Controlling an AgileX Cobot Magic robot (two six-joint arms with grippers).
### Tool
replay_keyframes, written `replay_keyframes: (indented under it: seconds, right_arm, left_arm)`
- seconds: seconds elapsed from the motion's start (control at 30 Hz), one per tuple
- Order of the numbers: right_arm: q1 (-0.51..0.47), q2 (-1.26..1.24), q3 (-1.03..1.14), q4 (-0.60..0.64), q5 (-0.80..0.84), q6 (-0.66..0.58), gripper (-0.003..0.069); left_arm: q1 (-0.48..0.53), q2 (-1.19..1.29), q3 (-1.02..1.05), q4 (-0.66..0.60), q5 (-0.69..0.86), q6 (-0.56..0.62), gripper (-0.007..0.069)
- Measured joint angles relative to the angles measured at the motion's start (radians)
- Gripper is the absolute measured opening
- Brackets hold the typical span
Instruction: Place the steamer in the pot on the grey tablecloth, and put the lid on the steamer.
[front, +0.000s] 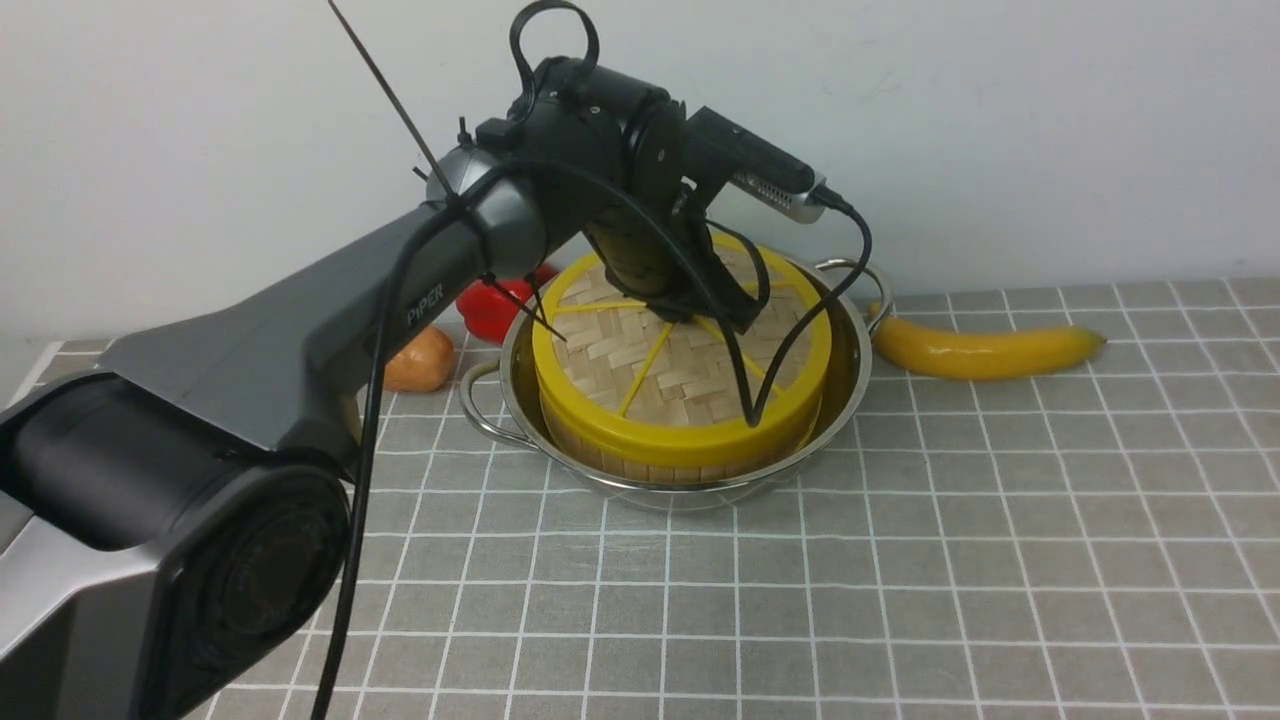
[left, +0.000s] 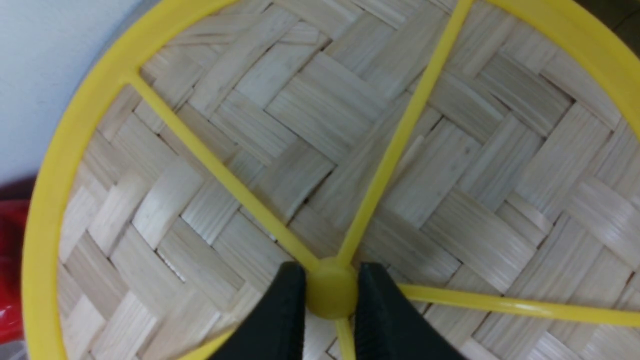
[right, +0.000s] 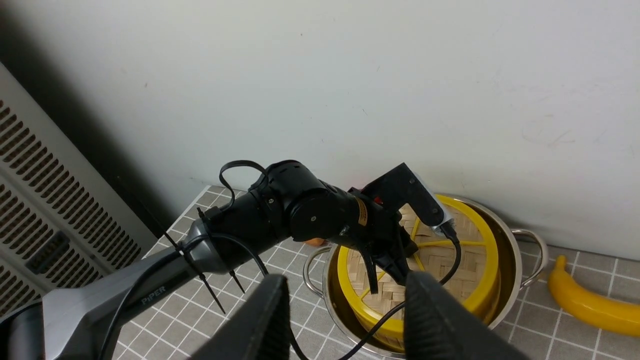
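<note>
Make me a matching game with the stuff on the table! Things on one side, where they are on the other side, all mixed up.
Things:
1. lid
2. steamer
3. banana
4. pot

Places:
A. lying on the grey tablecloth, beside the pot
B. on top of the steamer
C. inside the pot
D. standing on the cloth, around the steamer

Pairs: 1-B, 2-C, 3-A, 4-D
</note>
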Motion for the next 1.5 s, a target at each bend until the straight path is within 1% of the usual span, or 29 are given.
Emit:
replay_keyframes:
  seconds: [0.27, 0.37, 0.4, 0.43, 0.47, 0.5, 0.53, 0.57, 0.63, 0.7, 0.73, 0.77, 0.87, 0.9, 1.0, 1.03, 1.1, 1.13, 1.17, 1.2, 1.27, 1.3, 1.33, 1.37, 1.4, 1.43, 1.47, 1.5]
  right_arm:
    - [0.000, 0.000, 0.000, -0.002, 0.000, 0.000, 0.0325]
    - [0.000, 0.000, 0.000, -0.002, 0.000, 0.000, 0.0325]
    - [0.000, 0.000, 0.000, -0.002, 0.000, 0.000, 0.0325]
    - [0.000, 0.000, 0.000, -0.002, 0.000, 0.000, 0.0325]
    - [0.000, 0.000, 0.000, -0.002, 0.000, 0.000, 0.0325]
    - [0.000, 0.000, 0.000, -0.002, 0.000, 0.000, 0.0325]
    - [0.000, 0.000, 0.000, -0.002, 0.000, 0.000, 0.0326]
    - [0.000, 0.000, 0.000, -0.002, 0.000, 0.000, 0.0326]
    - [0.000, 0.000, 0.000, -0.002, 0.000, 0.000, 0.0325]
    - [0.000, 0.000, 0.000, -0.002, 0.000, 0.000, 0.0325]
    - [0.000, 0.000, 0.000, -0.003, 0.000, 0.000, 0.0325]
    - [0.000, 0.000, 0.000, -0.006, 0.000, 0.000, 0.0325]
    - [0.000, 0.000, 0.000, -0.024, 0.000, -0.021, 0.0325]
    - [0.000, 0.000, 0.000, -0.039, 0.000, -0.053, 0.0325]
    - [0.000, -0.010, 0.000, -0.088, 0.000, -0.100, 0.0311]
    - [0.000, -0.021, 0.003, -0.116, 0.000, -0.118, 0.0292]
    - [0.000, -0.059, 0.026, -0.172, -0.003, -0.138, 0.0255]
    - [0.000, -0.089, 0.050, -0.203, -0.004, -0.145, 0.0231]
    - [0.000, -0.089, 0.056, -0.203, -0.004, -0.147, 0.0226]
    - [0.000, -0.156, 0.113, -0.258, -0.009, -0.152, 0.0190]
    - [0.000, -0.254, 0.218, -0.329, -0.011, -0.154, 0.0145]
    - [0.000, -0.330, 0.317, -0.375, -0.012, -0.148, 0.0111]
    - [0.000, -0.384, 0.363, -0.405, -0.018, -0.140, 0.0097]
    - [0.000, -0.463, 0.472, -0.449, -0.034, -0.122, 0.0065]
    - [0.000, -0.476, 0.472, -0.455, -0.038, -0.119, 0.0065]
    - [0.000, -0.590, 0.611, -0.513, -0.075, -0.076, 0.0025]
    - [0.000, -0.602, 0.625, -0.518, -0.079, -0.071, 0.0020]
    - [0.000, -0.661, 0.696, -0.545, -0.099, -0.043, 0.0001]
  left_arm:
    - [0.000, 0.001, -0.002, 0.000, 0.000, -0.007, 0.0116]
    - [0.000, 0.001, -0.002, 0.001, 0.000, -0.008, 0.0149]
    - [0.000, 0.001, -0.002, 0.004, 0.001, -0.009, 0.0181]
    - [0.000, 0.001, -0.002, 0.004, 0.001, -0.009, 0.0181]
    - [0.000, 0.001, -0.003, 0.015, 0.001, -0.011, 0.0245]
    - [0.000, 0.001, -0.004, 0.018, 0.001, -0.011, 0.0253]
    - [0.000, 0.001, -0.010, 0.038, 0.005, -0.013, 0.0312]
    - [0.000, 0.001, -0.010, 0.041, 0.006, -0.013, 0.0319]
    - [-0.001, 0.001, -0.025, 0.079, 0.029, -0.033, 0.0410]
    - [-0.002, -0.001, -0.032, 0.091, 0.042, -0.042, 0.0435]
    - [-0.004, -0.009, -0.045, 0.115, 0.073, -0.067, 0.0463]
    - [-0.006, -0.017, -0.055, 0.132, 0.102, -0.082, 0.0472]
    - [-0.006, -0.052, -0.079, 0.162, 0.165, -0.100, 0.0470]
    - [-0.004, -0.094, -0.099, 0.172, 0.209, -0.108, 0.0443]
    - [-0.004, -0.181, -0.118, 0.167, 0.244, -0.112, 0.0337]
    - [-0.004, -0.220, -0.119, 0.157, 0.247, -0.110, 0.0269]
    - [-0.004, -0.278, -0.117, 0.137, 0.250, -0.096, 0.0167]
    - [-0.004, -0.312, -0.112, 0.123, 0.251, -0.082, 0.0088]
    - [-0.004, -0.326, -0.112, 0.120, 0.251, -0.082, 0.0076]
    - [-0.004, -0.372, -0.096, 0.096, 0.251, -0.064, 0.0018]
    - [-0.004, -0.458, -0.054, 0.051, 0.251, -0.039, -0.0018]
    - [-0.004, -0.516, -0.017, 0.028, 0.251, -0.026, -0.0023]
    - [-0.004, -0.556, 0.012, 0.007, 0.251, -0.016, -0.0023]
    - [-0.004, -0.620, 0.065, -0.013, 0.251, 0.000, -0.0023]
    - [-0.004, -0.630, 0.075, -0.017, 0.251, 0.002, -0.0023]
    - [-0.004, -0.722, 0.166, -0.045, 0.250, 0.020, -0.0023]
    - [-0.004, -0.734, 0.179, -0.047, 0.250, 0.021, -0.0023]
    - [-0.004, -0.808, 0.262, -0.055, 0.243, 0.028, -0.0023]
